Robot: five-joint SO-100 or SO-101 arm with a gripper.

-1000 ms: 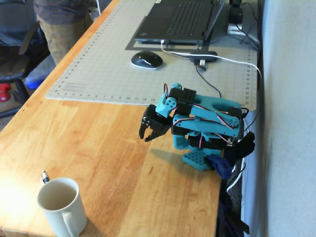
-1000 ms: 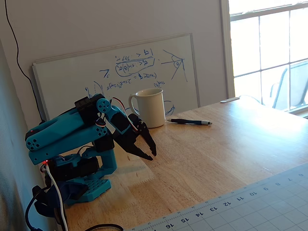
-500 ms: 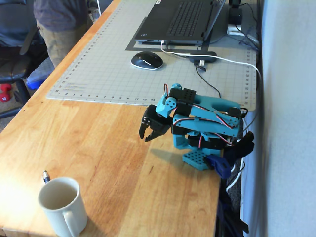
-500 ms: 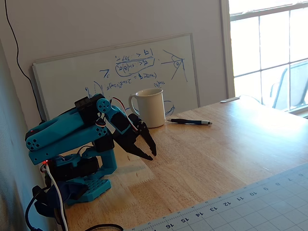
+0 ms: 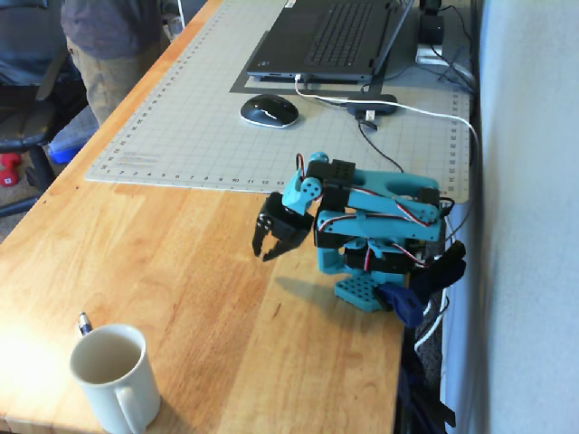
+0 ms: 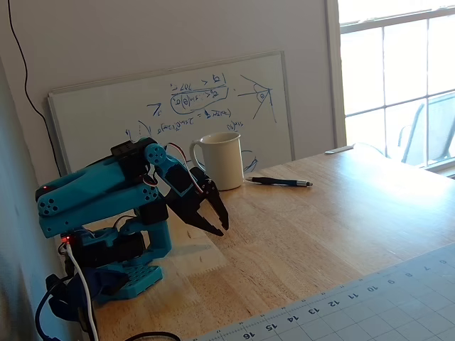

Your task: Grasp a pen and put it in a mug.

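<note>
In a fixed view from above, the gripper (image 5: 264, 250) hangs empty, jaws slightly apart, well short of the mug (image 5: 110, 376); only the pen (image 5: 83, 324) tip shows behind it.

In a fixed side view, the slim dark pen (image 6: 279, 182) lies flat just beside the cream mug (image 6: 220, 159). The reach should clear the mug and straddle the barrel crosswise.
</note>
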